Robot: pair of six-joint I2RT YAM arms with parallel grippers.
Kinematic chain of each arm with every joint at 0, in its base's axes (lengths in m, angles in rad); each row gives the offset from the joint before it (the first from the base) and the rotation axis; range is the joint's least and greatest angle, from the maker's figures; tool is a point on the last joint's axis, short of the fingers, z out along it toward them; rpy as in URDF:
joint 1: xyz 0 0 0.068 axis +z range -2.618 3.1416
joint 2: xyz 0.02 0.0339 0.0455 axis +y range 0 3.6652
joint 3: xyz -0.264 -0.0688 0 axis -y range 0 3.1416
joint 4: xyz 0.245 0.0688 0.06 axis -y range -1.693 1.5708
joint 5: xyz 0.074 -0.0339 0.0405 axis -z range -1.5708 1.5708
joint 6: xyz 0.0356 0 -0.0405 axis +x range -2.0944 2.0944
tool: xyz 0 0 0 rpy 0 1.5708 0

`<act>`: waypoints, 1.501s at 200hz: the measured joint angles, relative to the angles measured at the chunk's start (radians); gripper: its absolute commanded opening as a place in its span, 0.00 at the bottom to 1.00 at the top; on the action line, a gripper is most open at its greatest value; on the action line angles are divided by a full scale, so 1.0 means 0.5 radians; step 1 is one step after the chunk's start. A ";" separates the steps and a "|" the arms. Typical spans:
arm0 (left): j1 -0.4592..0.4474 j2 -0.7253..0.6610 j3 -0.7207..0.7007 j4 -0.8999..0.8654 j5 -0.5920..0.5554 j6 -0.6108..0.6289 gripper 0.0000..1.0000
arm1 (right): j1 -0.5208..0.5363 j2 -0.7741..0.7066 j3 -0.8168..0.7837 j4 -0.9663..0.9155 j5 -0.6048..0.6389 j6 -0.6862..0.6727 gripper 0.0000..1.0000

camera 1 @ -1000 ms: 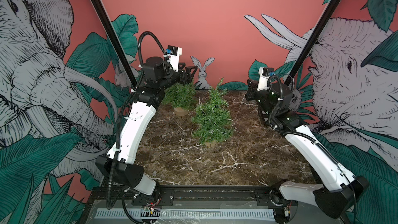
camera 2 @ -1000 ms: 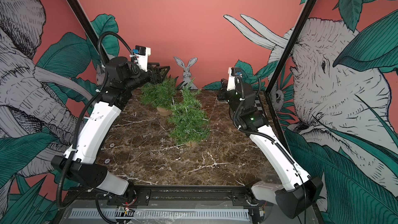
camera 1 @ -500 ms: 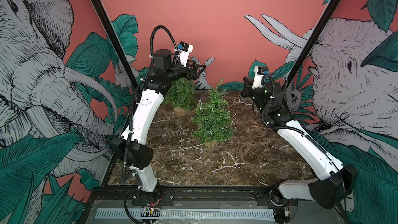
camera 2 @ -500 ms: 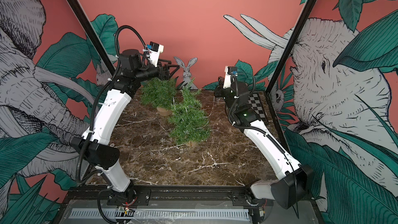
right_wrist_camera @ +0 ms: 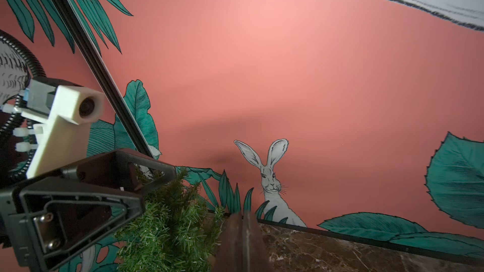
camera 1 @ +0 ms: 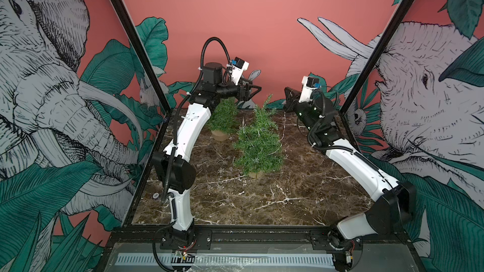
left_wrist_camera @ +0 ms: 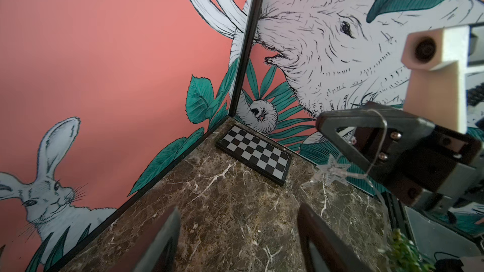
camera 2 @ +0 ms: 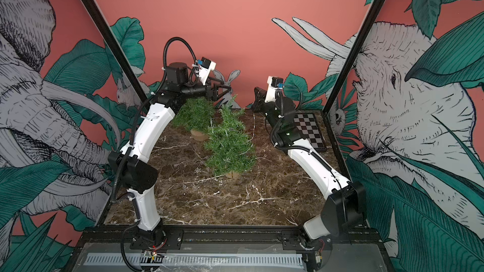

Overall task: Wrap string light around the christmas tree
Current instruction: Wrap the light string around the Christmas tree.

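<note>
So, you look partway: faint strands of the string light (camera 1: pixel 283 126) already cross the christmas tree (camera 1: pixel 258 142) on the bench (camera 1: pixel 235 200); the rest rises beside the tree to your right tool (camera 1: pixel 288 99), clenched on it; your left tool (camera 1: pixel 254 91) hovers behind the tree, released and empty; more turns remain, I judge.

- a brown marble table (camera 1: pixel 262 205) with white veins, framed by a black rail along its near edge.
- the nearer christmas tree (camera 1: pixel 258 142) stands upright on a round wooden foot near the middle.
- the farther christmas tree (camera 1: pixel 224 117) stands behind it, toward the left back, apart from it.
- a checkerboard (camera 2: pixel 309 130) lies flat in the far right corner.
- a small round disc (camera 1: pixel 156 195) lies at the left edge.
</note>
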 measured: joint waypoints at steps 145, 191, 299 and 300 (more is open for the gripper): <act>-0.086 0.045 -0.163 0.244 0.391 -0.038 0.88 | 0.001 0.243 0.268 0.423 -0.303 0.392 0.00; -0.128 0.045 -0.174 0.369 0.475 -0.074 0.84 | 0.001 0.290 0.269 0.439 -0.346 0.456 0.00; -0.161 0.045 -0.182 0.425 0.486 -0.066 0.73 | 0.024 0.293 0.278 0.483 -0.396 0.558 0.00; -0.161 0.045 -0.182 0.424 0.485 -0.065 0.73 | 0.025 0.293 0.279 0.483 -0.397 0.558 0.00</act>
